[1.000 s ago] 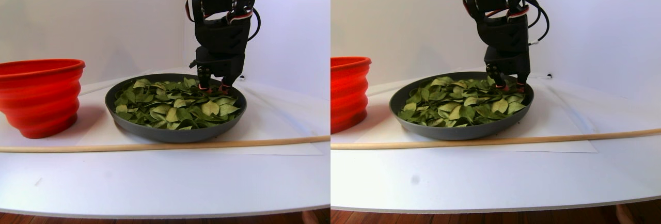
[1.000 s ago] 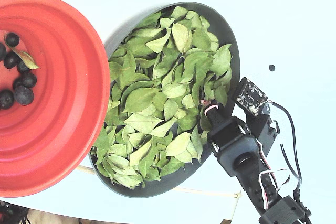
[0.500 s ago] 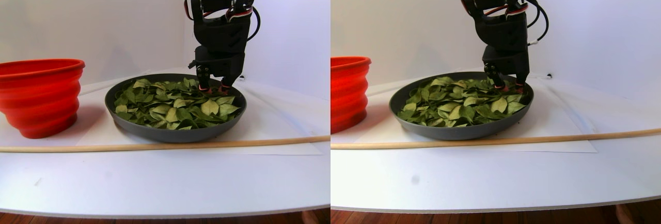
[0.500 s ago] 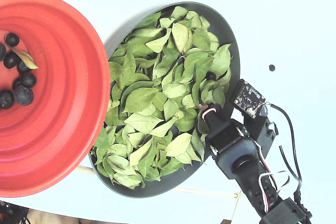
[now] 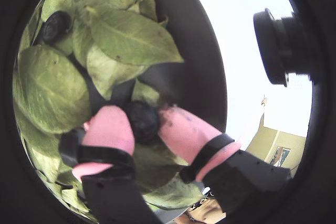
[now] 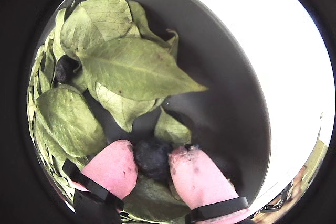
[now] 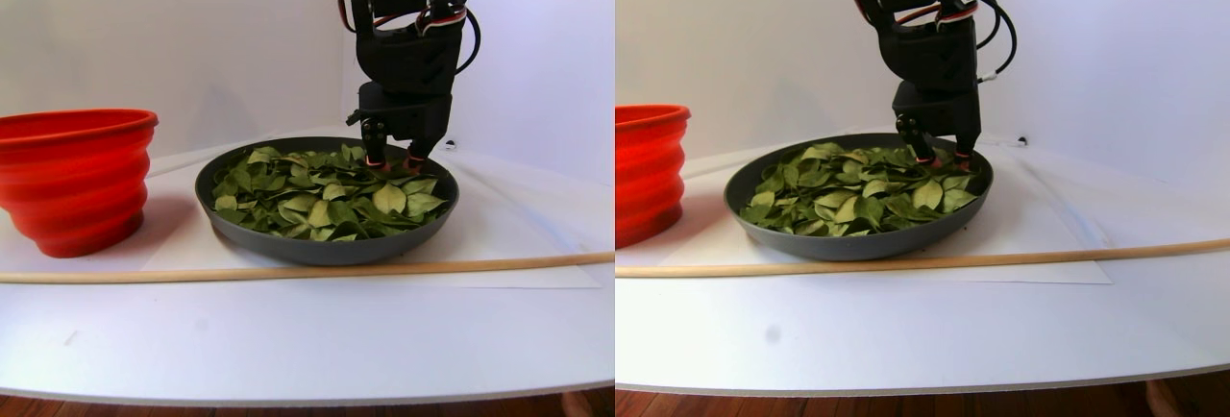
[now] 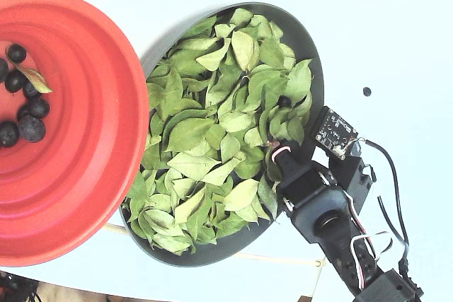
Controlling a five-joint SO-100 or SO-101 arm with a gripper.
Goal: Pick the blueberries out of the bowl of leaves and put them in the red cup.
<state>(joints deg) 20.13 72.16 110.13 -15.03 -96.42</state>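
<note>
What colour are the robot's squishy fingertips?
Pink, with dark smudges, on the gripper pinching a blueberry. It shows best in a wrist view.

Cup [image 8: 78, 175] left of bowl [image 8: 316, 68] in fixed view, leaves [image 8: 205, 132] in bowl, blueberries [image 8: 21, 129] in cup

Arm [image 7: 404, 42] upright; jaws pinched nearly closed
</note>
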